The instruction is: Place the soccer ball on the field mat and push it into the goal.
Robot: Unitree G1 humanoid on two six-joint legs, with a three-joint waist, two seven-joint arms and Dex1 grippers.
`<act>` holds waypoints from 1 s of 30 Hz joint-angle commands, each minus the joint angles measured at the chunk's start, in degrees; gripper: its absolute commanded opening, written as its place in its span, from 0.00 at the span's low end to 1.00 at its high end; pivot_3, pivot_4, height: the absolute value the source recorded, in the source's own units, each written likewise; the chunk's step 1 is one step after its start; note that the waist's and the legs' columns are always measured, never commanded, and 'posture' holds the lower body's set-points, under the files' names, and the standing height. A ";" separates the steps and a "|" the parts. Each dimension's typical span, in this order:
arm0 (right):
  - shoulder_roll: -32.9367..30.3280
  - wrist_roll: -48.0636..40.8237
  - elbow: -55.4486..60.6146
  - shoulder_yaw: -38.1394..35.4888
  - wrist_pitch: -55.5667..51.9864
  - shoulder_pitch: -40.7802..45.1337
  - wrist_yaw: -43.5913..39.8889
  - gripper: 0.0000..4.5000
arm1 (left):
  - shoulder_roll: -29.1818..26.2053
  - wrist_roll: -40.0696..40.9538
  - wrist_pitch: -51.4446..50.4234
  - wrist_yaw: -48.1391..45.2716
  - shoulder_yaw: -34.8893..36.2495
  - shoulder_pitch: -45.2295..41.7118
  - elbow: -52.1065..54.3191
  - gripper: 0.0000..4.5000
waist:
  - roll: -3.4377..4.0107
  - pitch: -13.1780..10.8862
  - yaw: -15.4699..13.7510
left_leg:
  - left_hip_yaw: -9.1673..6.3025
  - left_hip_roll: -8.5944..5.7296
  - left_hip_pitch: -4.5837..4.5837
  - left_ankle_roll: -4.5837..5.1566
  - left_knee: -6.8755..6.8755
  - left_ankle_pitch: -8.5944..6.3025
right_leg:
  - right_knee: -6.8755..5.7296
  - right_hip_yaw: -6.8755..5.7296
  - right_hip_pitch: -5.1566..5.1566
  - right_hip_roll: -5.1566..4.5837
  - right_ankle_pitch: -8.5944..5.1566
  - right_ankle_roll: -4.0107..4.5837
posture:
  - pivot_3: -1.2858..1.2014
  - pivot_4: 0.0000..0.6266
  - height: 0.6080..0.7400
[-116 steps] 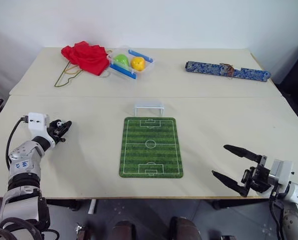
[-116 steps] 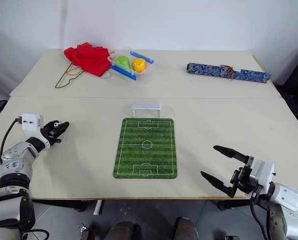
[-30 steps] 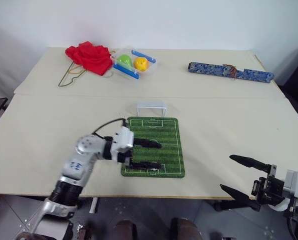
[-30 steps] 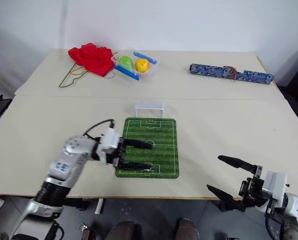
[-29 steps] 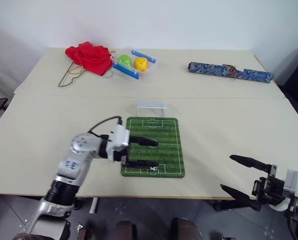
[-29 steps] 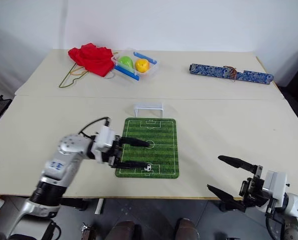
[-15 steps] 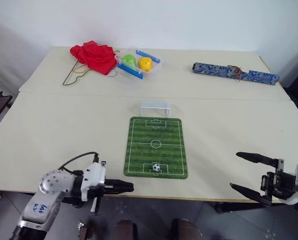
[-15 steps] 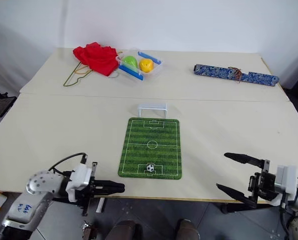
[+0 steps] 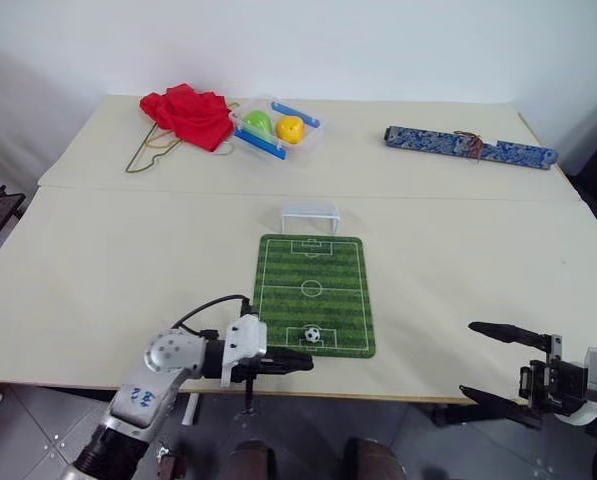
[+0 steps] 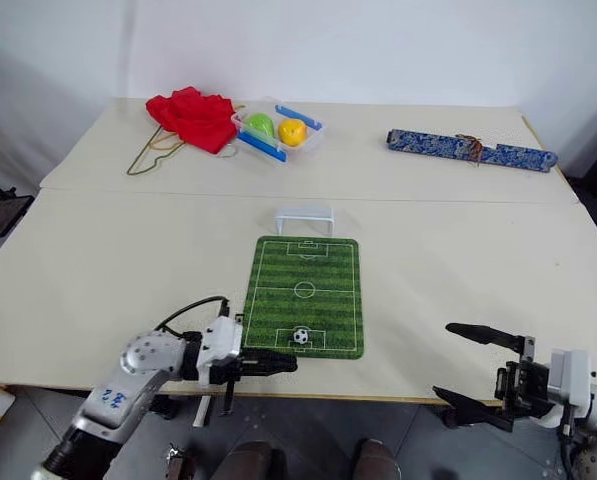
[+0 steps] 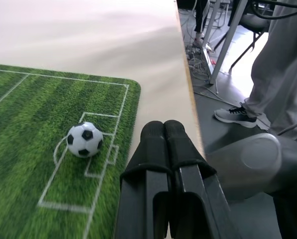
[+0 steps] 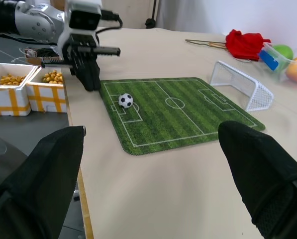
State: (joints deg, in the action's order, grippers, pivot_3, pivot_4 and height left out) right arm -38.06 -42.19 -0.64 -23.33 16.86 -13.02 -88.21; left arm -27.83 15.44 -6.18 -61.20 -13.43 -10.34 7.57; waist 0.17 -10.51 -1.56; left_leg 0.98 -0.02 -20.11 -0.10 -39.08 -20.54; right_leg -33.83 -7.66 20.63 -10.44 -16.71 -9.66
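A: Where was the tiny black-and-white soccer ball (image 9: 313,334)?

B: On the green striped rectangular field mat (image 9: 313,292), in the near penalty box. The left pincer (image 9: 300,362) was pressed together, empty, level just behind the mat's near edge; the right pincer (image 9: 490,362) hung apart.

A: Best push?

B: Probably a slow, straight nudge along the mat's long axis, which pointed at the small white mesh goal (image 9: 311,214) on the tabletop (image 9: 98,280).

The soccer ball (image 9: 313,334) is set on the field mat (image 9: 315,292), at its near end; the goal (image 9: 311,213) is stood just beyond its far edge.
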 commanded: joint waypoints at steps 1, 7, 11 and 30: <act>0.93 -1.41 0.97 -1.95 2.13 -2.01 -3.16 1.00 | 2.56 -2.51 0.62 2.36 -1.60 -4.38 -3.91 0.01 | 0.00 0.00 -0.10 | 0.00 0.00 -0.01 0.00 0.00 0.00 | 0.01 -0.01 0.00 0.00 0.00 0.00 | 0.52 0.24 1.00; 2.79 -1.62 4.31 -2.54 2.98 -4.96 0.07 1.00 | 7.69 -4.76 2.63 7.61 0.00 -12.13 -13.88 0.01 | 0.00 0.00 -0.03 | -0.01 -0.03 -0.01 0.00 -0.02 0.00 | 0.02 -0.01 -0.03 -0.01 0.02 -0.03 | 0.52 0.24 1.00; 4.68 -0.77 5.27 -3.63 3.54 -5.23 3.64 1.00 | 12.23 -5.28 5.85 15.74 4.84 -18.82 -22.34 0.01 | -0.02 -0.01 -0.05 | 0.00 -0.04 -0.01 0.01 -0.05 0.01 | 0.02 0.01 -0.03 -0.01 0.03 -0.05 | 0.52 0.24 1.00; 7.08 2.91 3.02 -4.05 0.19 5.85 23.51 1.00 | -11.87 7.87 9.51 3.28 29.32 -6.24 -16.97 0.01 | 0.06 -0.04 0.17 | 0.00 0.01 -0.05 0.01 0.00 -0.01 | 0.00 0.03 0.09 0.01 0.03 -0.05 | 0.52 0.24 1.00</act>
State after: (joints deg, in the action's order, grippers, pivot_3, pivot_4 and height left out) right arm -30.68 -38.87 3.08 -27.12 17.09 -8.15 -64.77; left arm -37.40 20.97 5.46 -56.79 11.86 -21.26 -11.45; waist 0.23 -10.55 -1.39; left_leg 0.98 0.01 -20.16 -0.10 -39.07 -20.55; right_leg -33.83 -7.64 20.72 -10.42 -16.69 -9.71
